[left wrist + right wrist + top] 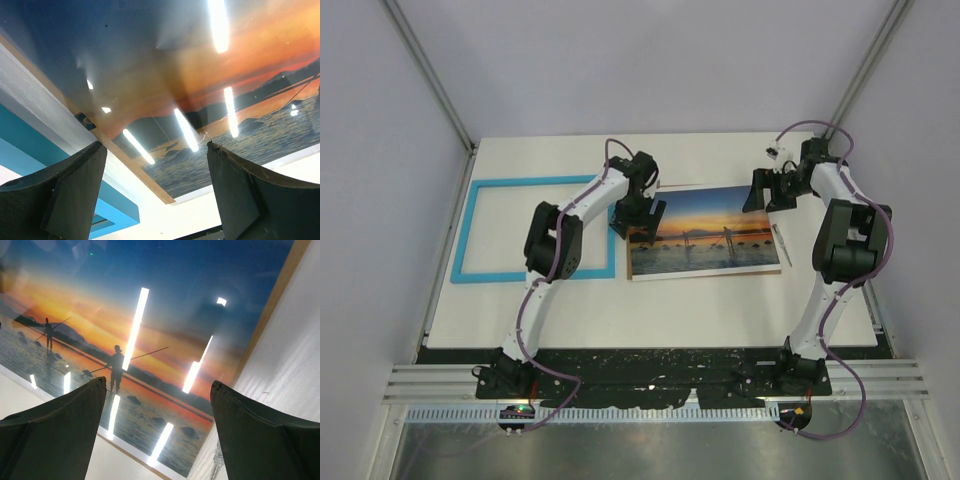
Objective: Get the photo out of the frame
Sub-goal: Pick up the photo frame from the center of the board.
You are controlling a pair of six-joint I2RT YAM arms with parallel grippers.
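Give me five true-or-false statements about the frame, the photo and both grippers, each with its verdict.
1. The frame lies to the left of the photo, and the photo is outside it. True.
2. The left gripper is shut on the photo. False: its jaws stand open above the photo's left edge.
3. The right gripper is open. True.
4. The right gripper hangs over the frame. False: it is over the right part of the photo.
5. The photo stands upright. False: it lies flat, picture side up.
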